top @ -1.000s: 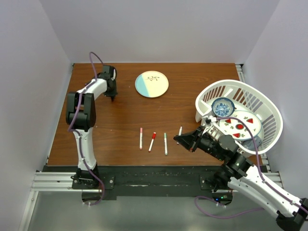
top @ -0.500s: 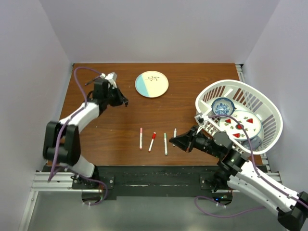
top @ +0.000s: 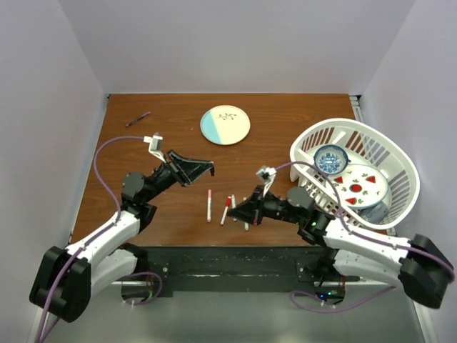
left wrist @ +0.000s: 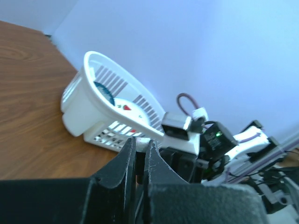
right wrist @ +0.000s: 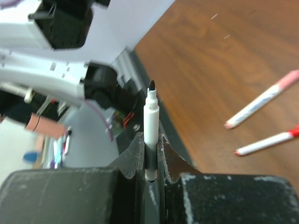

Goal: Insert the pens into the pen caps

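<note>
While clamping pen [right wrist: 150, 119], aimed right gripper [right wrist: 149, 143] tip-first toward left gripper [left wrist: 140, 145], presumably for capping; left jaws narrow, contents indiscernible.

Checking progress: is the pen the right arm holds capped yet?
Uncapped: the pen shows a bare black tip in the right wrist view.

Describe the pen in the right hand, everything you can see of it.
The pen is slim, with a smooth white barrel that looks like plastic and a small black felt tip, uncapped. The right hand pinches its lower barrel between both fingers, and the rear end is visible there. The pen stands crosswise to the fingers, tip pointing away from the hand, clear of the table and touching nothing else.
</note>
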`<control>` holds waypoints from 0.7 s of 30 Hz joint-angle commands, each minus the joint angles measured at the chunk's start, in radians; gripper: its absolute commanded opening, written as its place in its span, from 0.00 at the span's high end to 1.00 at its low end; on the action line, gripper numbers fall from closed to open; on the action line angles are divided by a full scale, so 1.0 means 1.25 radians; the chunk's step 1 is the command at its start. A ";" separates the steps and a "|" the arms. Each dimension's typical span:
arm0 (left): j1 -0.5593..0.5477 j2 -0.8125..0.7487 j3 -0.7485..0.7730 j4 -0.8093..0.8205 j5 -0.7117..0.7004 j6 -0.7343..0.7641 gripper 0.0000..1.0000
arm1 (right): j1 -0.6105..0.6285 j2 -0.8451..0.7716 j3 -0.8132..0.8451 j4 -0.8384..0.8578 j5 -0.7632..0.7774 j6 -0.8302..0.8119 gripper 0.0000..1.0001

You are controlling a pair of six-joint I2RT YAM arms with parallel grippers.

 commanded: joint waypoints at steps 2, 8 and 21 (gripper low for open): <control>-0.011 -0.059 -0.035 0.154 0.000 -0.082 1.00 | 0.072 0.095 0.082 0.157 0.035 0.000 1.00; -0.013 -0.105 -0.070 0.149 -0.003 -0.112 1.00 | 0.088 0.167 0.111 0.203 0.049 0.003 1.00; -0.013 -0.125 -0.111 0.128 -0.003 -0.121 1.00 | 0.105 0.223 0.167 0.201 0.066 -0.019 1.00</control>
